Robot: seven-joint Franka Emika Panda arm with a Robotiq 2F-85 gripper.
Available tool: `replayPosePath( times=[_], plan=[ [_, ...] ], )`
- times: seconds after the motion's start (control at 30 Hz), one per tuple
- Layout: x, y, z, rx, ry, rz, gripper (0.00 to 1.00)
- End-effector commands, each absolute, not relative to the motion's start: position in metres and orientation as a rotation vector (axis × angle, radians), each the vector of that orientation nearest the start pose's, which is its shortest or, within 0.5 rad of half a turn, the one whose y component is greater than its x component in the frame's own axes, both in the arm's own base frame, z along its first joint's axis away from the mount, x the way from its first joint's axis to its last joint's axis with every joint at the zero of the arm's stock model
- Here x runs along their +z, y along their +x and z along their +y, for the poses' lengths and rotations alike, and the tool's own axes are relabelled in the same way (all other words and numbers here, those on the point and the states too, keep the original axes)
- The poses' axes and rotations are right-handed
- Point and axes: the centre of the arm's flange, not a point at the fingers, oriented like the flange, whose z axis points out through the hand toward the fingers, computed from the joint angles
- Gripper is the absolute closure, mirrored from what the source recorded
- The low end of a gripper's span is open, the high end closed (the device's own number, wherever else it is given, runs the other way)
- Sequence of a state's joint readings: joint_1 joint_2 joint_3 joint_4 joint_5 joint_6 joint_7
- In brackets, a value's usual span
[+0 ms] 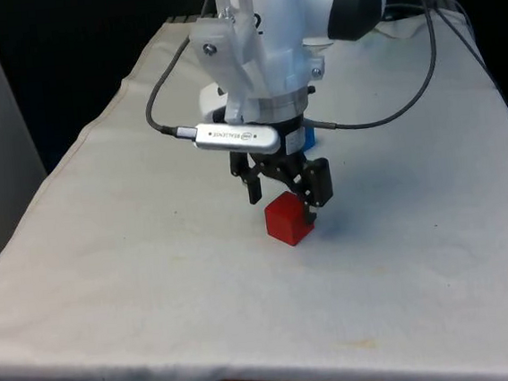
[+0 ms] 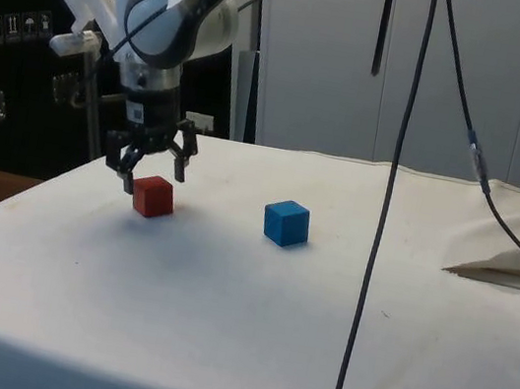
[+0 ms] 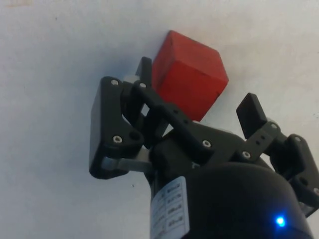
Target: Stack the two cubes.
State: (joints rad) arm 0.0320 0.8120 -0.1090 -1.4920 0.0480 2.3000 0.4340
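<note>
Now my jaws (image 1: pixel 282 190) hang low over the red cube (image 1: pixel 288 219), spread wide and holding nothing. From the wrist, one finger (image 3: pixel 144 69) stands just beside one face of the red cube (image 3: pixel 190 74), touching it or nearly so, I cannot tell which; the other finger (image 3: pixel 250 110) is apart from the opposite side, with cloth showing between. So the cube lies between the fingers but off-centre, nearer the first finger and turned a little against the closing line. It has no long axis to speak of; faces look equal.

From the side, my jaws (image 2: pixel 150 162) sit just above the red cube (image 2: pixel 153 196), fingertips about level with its top edge.

Judgement: the coming move turns on this offset. I should centre, go lower, then close; closing as things stand may push or twist the cube.

Farther off, the blue cube (image 2: pixel 286 223) rests flat on the counter (image 2: pixel 250 313), well apart from the red one, towards the robot's base. It is the likely base for the stack.

No containers on the counter.
</note>
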Motion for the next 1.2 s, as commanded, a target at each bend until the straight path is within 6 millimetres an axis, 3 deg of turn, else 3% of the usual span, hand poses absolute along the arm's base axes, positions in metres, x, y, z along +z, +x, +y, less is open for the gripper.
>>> replayPosePath(
  times=[0.0,0.57,0.63,0.87,1.17],
  plan=[
    [0.188,0.715,-0.042,-0.015,-3.084,0.818,0.00],
    [0.178,0.717,-0.044,-0.012,-3.059,0.905,0.02],
    [0.177,0.717,-0.044,-0.011,-3.058,0.908,0.20],
    [0.177,0.717,-0.044,-0.011,-3.057,0.912,0.97],
    [0.181,0.717,-0.045,-0.012,-3.058,0.917,1.00]
  ],
)
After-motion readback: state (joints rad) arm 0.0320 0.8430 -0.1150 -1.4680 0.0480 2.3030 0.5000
